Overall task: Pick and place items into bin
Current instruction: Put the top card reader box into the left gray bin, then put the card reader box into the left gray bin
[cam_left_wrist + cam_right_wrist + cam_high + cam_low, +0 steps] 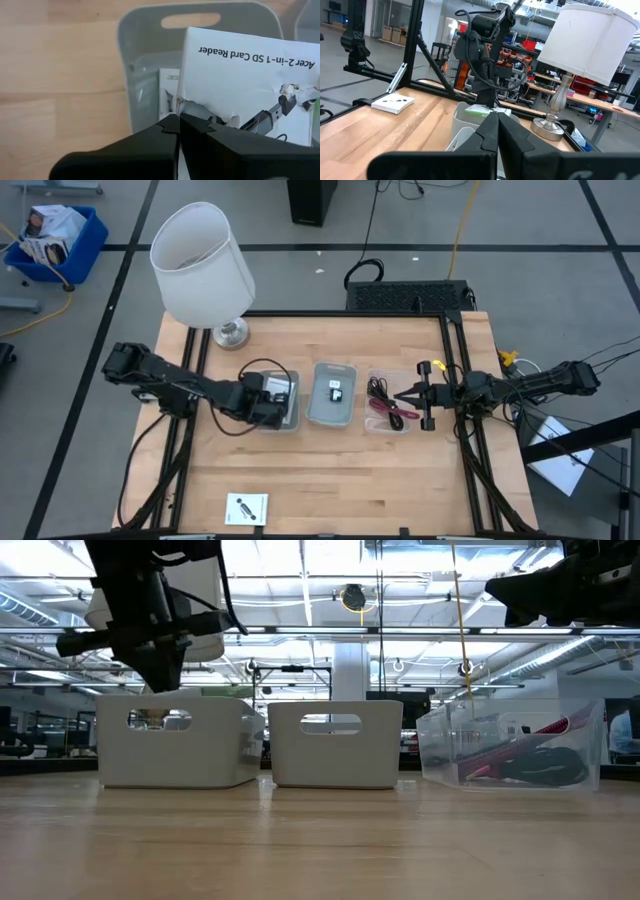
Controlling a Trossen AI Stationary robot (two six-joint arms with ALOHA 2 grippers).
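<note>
Standing at the far left of the wooden counter (330, 470), the big white lamp (201, 265) is the largest thing on it. 3 containers sit in a row across the middle: 2 grey bins and 1 clear tray. The left bin (285, 420) lies under the left gripper (177, 125), the middle bin (331, 394) is just beside it, and the clear tray (388, 402) is on the right.

The left gripper's fingers (150, 145) are pressed together on the lower edge of a white card-reader packet (240, 80), which hangs directly over the left bin's opening; a 2nd white packet (167, 92) already lies inside that bin. The middle bin holds 1 small black-and-white item. The clear tray holds 2 cable bundles, 1 red and 1 black. 1 more white packet (246, 508) lies alone near the counter's front edge, well apart from both arms.

The right gripper (412, 395) hovers just beside the clear tray, its fingers (490, 132) fully closed and holding nothing.

That makes 3 white packets, 1 small black-and-white item, 2 cable bundles, 2 bins and 1 tray in view.
</note>
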